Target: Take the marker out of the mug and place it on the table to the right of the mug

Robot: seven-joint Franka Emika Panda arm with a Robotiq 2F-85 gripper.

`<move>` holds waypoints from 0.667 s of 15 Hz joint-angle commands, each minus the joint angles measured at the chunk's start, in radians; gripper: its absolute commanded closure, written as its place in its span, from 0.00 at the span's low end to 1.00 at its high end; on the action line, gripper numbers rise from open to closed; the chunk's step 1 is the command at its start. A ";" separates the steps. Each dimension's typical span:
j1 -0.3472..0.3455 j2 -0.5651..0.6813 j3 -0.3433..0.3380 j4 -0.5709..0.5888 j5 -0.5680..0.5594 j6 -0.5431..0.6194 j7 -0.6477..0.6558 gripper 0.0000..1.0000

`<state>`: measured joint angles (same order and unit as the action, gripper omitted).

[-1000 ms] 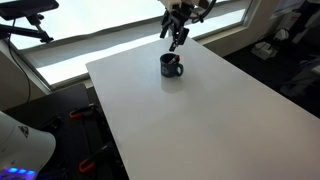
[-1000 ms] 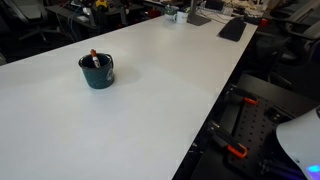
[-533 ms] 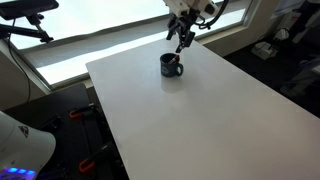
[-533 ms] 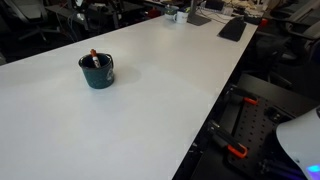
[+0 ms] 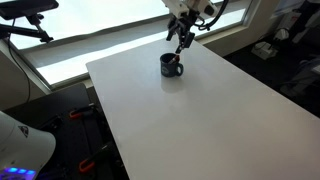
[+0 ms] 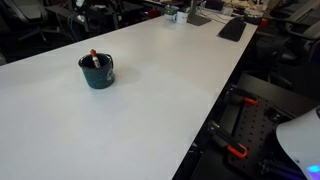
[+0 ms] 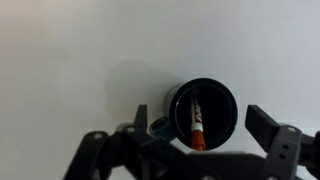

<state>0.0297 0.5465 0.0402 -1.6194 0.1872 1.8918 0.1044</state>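
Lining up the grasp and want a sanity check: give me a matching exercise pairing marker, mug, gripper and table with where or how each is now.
1 marker
2 mug
3 gripper
4 table

A white, bearing the mug
B open, above the mug
C leaning inside the mug
D upright on the table

Pairs: 1-C, 2-D, 3-B, 4-A
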 commanded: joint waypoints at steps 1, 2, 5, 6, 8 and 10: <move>0.021 0.041 -0.002 0.030 -0.003 0.046 0.037 0.00; 0.024 0.057 0.000 0.040 -0.003 0.053 0.039 0.00; 0.031 0.103 0.006 0.068 0.007 0.091 0.040 0.00; 0.034 0.123 0.008 0.084 0.008 0.105 0.040 0.00; 0.039 0.154 0.006 0.112 0.005 0.125 0.049 0.00; 0.041 0.181 0.007 0.139 0.005 0.134 0.049 0.00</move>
<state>0.0653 0.6832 0.0430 -1.5419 0.1875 2.0159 0.1244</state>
